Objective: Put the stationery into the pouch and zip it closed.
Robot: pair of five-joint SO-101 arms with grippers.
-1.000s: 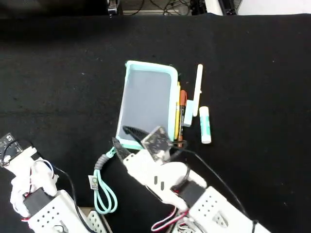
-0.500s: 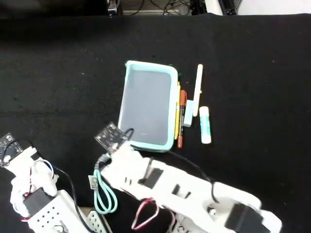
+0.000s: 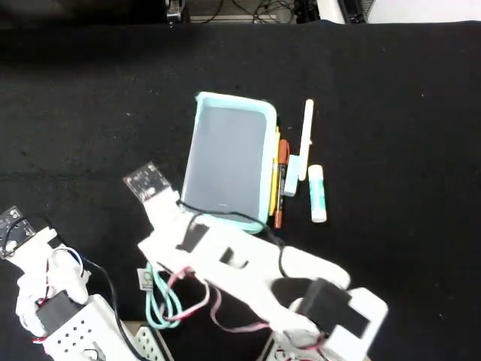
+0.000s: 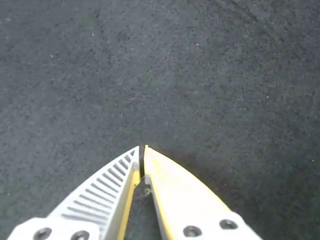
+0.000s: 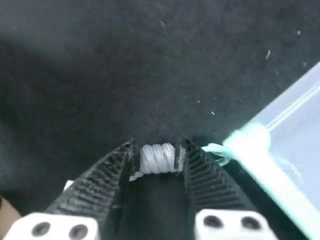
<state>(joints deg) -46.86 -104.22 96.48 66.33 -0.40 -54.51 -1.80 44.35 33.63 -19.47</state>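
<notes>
The pouch, grey with mint trim, lies flat mid-table; its corner is seen in the right wrist view. Along its right side lie a yellow pencil, an orange pen, a pale blue piece, a white pen and a glue stick. My right gripper is shut on the white coiled cord joined to the pouch's near-left corner. The cord's mint loop trails under the right arm. My left gripper is shut over bare black cloth.
The left arm rests at the table's near-left corner. The right arm lies across the table just in front of the pouch. Black cloth covers the table, with open room left and far of the pouch.
The right arm has come down by the pouch's near-left corner, shifting only a little sideways. The pouch has turned slightly. The left arm has kept still.
</notes>
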